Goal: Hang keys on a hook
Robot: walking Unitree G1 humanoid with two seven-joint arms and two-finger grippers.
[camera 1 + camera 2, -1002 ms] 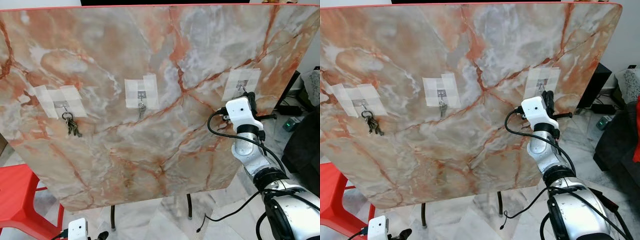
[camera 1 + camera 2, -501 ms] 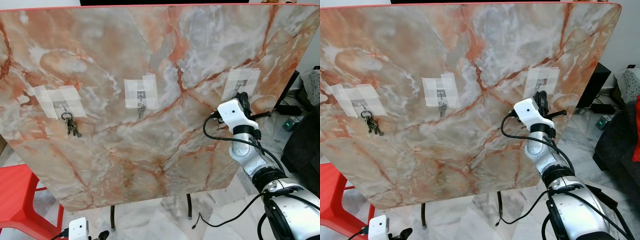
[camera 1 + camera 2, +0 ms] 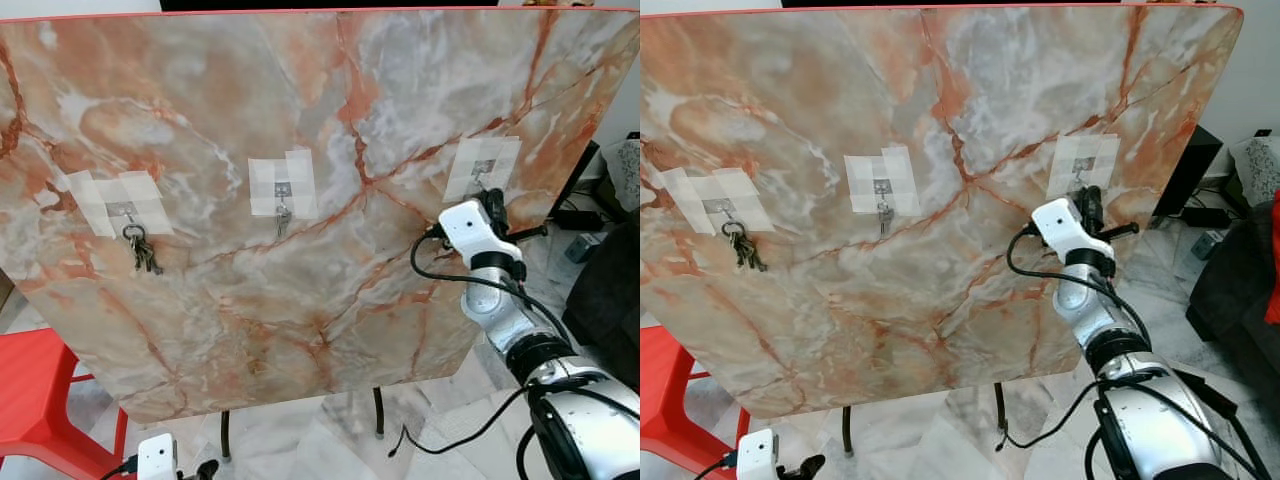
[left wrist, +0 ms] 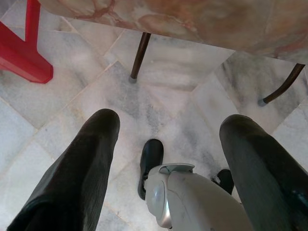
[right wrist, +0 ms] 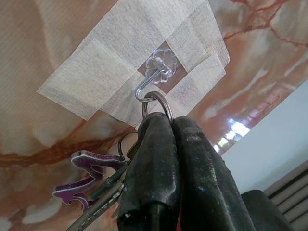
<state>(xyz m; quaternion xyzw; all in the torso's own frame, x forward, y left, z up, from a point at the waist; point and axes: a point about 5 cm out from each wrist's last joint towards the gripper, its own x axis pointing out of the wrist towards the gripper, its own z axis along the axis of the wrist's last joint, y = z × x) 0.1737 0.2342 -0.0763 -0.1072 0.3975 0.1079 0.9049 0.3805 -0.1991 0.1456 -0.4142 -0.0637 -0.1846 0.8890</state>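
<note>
Right wrist view: right pincer (image 5: 168, 130) clamped on the keys (image 5: 103, 180), their ring (image 5: 156, 102) touching the clear hook (image 5: 155, 73) taped to the marble board (image 3: 320, 120), centre frame. Left pincer (image 4: 168, 139) hangs low, fingers apart, over the floor (image 4: 62, 106)

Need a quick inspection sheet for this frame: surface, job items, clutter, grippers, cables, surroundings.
Surface: marble board tilted up, three taped hooks.
Job's things: key ring at the right hook, purple tag below; left keys and middle key hang on theirs.
Clutter: nothing seen.
Grippers: right gripper shut on key ring; left gripper open, idle above the floor.
Cables: black cable loops off the right wrist.
Surroundings: red chair, marble floor.
</note>
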